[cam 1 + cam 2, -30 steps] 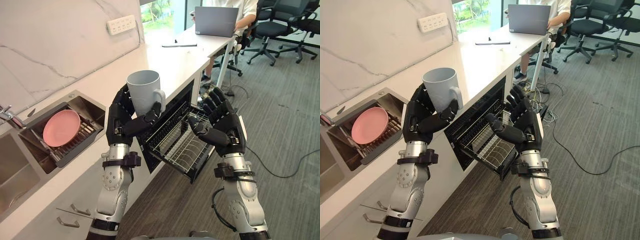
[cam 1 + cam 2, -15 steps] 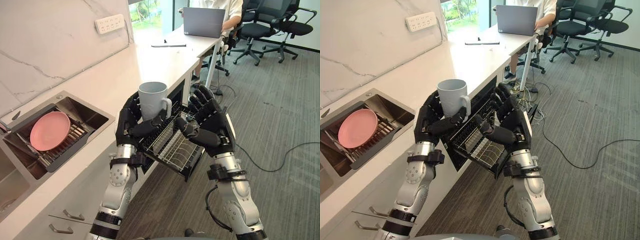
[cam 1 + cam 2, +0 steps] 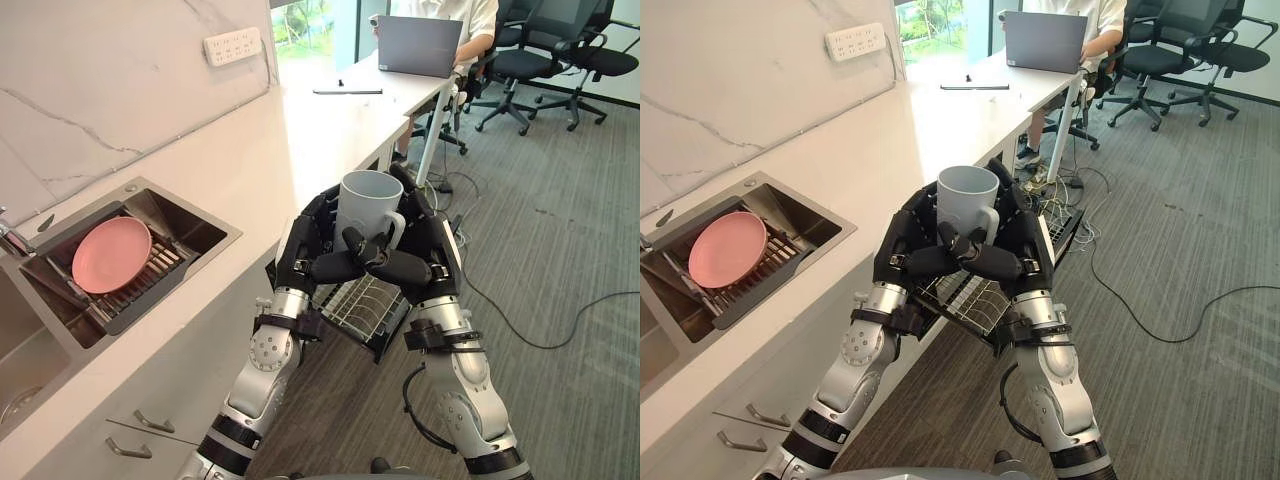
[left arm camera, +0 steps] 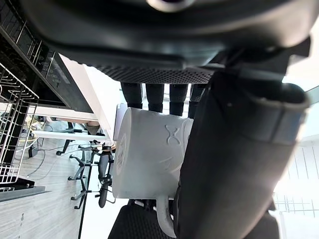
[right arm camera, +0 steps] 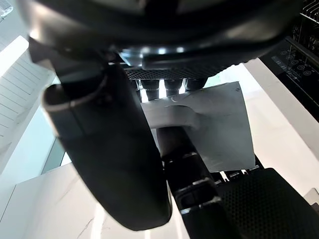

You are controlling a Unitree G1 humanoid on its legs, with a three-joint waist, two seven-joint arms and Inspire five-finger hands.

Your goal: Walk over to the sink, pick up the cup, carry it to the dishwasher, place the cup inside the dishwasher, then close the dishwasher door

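A pale grey cup (image 3: 368, 204) with a handle stands upright in the air, held in my left hand, with my right hand still open around it. My left hand (image 3: 308, 256) curls round its left side and my right hand (image 3: 428, 262) round its right side, thumbs meeting in front under the handle. In the left wrist view the fingers (image 4: 155, 94) wrap behind the cup (image 4: 149, 149); the right wrist view has the cup (image 5: 222, 127) past the thumb (image 5: 109, 149). Below the hands, the dishwasher's wire rack (image 3: 362, 308) juts out from under the counter, door open.
A pink plate (image 3: 110, 254) lies on a rack in the sink (image 3: 205, 222) at the left. The white countertop (image 3: 300, 130) runs back to a desk where a person sits at a laptop (image 3: 418, 45). Office chairs (image 3: 545, 60) and cables lie on the carpet to the right.
The left hand has carried the cup rightwards, over the pulled-out rack. The right hand, still open, has come in around the cup's other side.
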